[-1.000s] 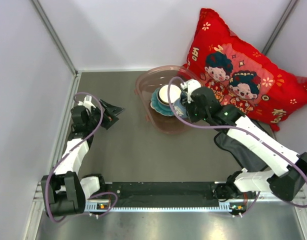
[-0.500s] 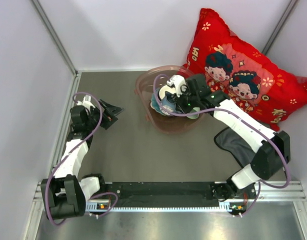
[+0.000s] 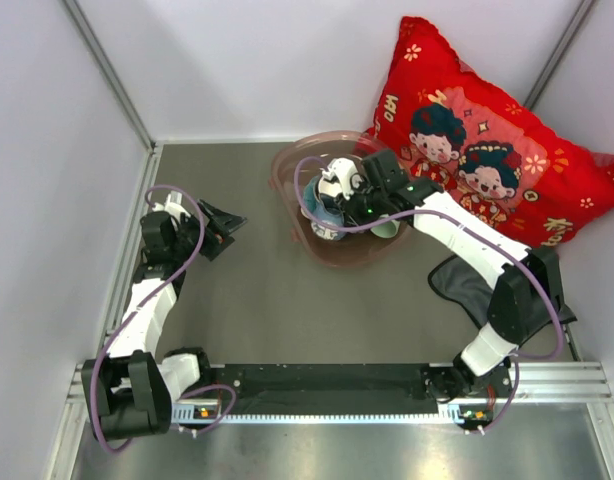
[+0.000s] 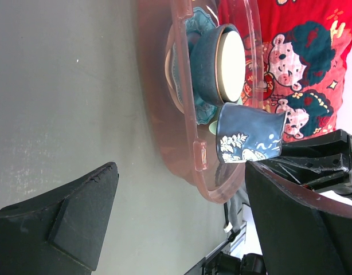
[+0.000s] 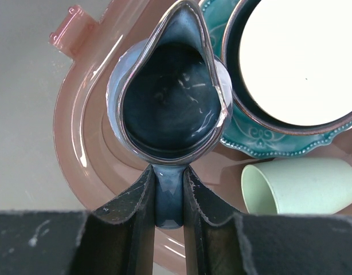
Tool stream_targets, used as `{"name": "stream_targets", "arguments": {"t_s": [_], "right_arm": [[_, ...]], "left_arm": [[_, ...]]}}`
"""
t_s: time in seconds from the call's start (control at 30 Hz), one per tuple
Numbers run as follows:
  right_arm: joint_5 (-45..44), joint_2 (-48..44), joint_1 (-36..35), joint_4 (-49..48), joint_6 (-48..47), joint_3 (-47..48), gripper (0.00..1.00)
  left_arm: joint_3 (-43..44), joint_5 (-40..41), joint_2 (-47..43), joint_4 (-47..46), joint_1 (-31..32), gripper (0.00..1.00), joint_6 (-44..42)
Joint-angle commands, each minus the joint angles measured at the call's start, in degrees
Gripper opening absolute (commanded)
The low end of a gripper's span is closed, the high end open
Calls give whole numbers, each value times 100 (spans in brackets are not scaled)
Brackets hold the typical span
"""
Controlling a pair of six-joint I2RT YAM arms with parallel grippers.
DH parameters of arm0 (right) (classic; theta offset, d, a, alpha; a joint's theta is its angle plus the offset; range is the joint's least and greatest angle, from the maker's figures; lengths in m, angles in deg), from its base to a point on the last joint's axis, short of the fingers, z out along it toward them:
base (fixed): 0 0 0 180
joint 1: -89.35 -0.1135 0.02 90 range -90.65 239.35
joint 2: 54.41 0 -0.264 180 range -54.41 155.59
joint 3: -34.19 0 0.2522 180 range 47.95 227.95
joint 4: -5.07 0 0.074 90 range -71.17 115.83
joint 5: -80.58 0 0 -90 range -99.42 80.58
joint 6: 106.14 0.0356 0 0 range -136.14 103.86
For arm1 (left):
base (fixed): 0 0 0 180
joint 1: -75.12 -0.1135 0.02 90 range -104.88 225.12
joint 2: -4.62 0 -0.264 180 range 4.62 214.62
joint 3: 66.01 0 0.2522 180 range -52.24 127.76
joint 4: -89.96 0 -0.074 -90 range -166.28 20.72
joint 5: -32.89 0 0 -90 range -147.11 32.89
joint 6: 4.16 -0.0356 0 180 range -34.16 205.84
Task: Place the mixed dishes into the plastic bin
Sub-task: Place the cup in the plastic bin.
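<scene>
R gripper [image 5: 169, 172] pinching small blue mug [image 5: 167, 109] by handle betw fingers [image 5: 133, 209], above plastic bin [image 5: 75, 134]; L gripper [image 4: 180, 167] spread wide, empty.

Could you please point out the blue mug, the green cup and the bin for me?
blue mug [image 5: 164, 109]: right wrist view, on its dark inside.
green cup [image 5: 305, 186]: right wrist view, on its side wall.
bin [image 5: 73, 137]: right wrist view, on its pink rim.
</scene>
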Motion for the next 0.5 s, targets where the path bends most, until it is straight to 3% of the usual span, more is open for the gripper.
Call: {"name": "stream_targets", "arguments": {"t_s": [0.0, 0.47], "right_arm": [[196, -79, 12, -323, -140, 141, 0], [398, 61, 12, -296, -61, -211, 0]], "left_arm": [[195, 6, -24, -147, 4, 95, -77], [125, -3, -59, -156, -5, 95, -78]]}}
